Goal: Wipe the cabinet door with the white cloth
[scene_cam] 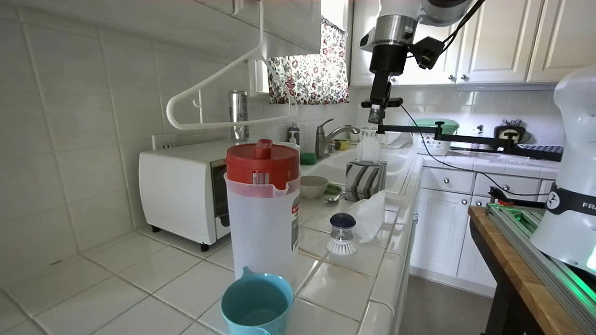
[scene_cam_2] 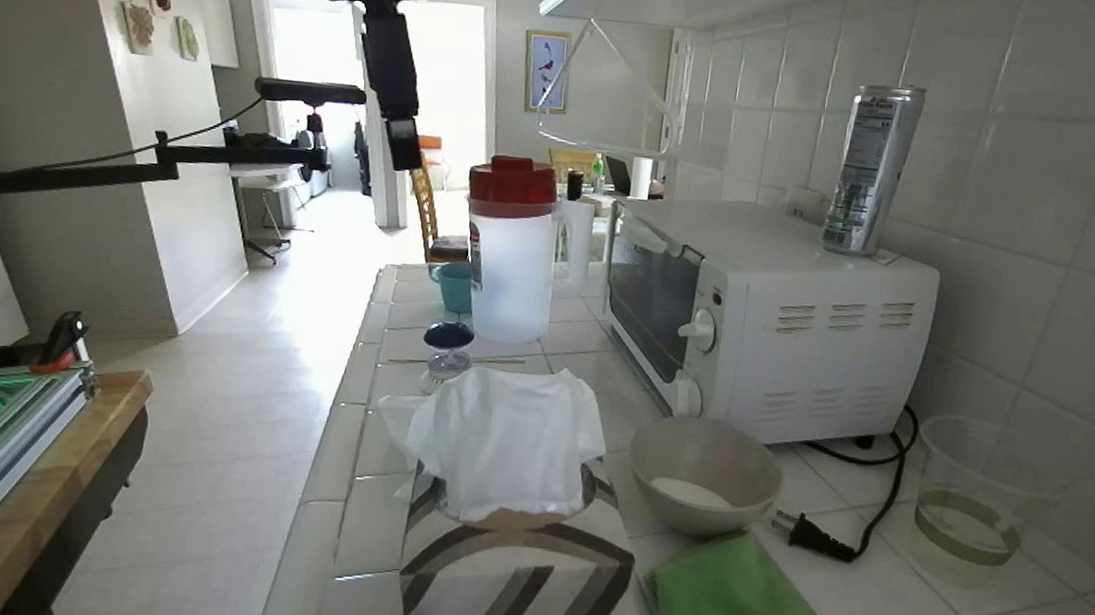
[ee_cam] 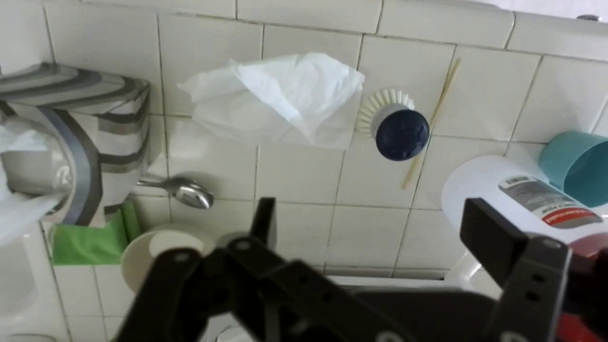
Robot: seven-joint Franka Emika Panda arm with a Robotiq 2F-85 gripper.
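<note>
The white cloth (ee_cam: 280,102), a thin crumpled sheet, lies on the tiled counter between a striped tissue box and a brush. It also shows in an exterior view (scene_cam: 370,216). My gripper (ee_cam: 370,209) is open with nothing between its fingers; tiles, the pitcher's handle and the oven's edge show below it. In both exterior views the gripper (scene_cam: 375,116) hangs high over the counter, apart from the cloth. White cabinet doors stand above the far counter (scene_cam: 493,42) and below it (scene_cam: 440,228); which one the task means I cannot tell.
On the counter stand the tissue box (scene_cam: 365,181), the brush (ee_cam: 403,134), a red-lidded pitcher (scene_cam_2: 515,274), a blue cup (scene_cam: 258,298), a bowl (scene_cam_2: 701,483) and a white toaster oven (scene_cam_2: 825,344) bearing a can (scene_cam_2: 872,168). A white hanger (scene_cam: 209,125) dangles above the oven.
</note>
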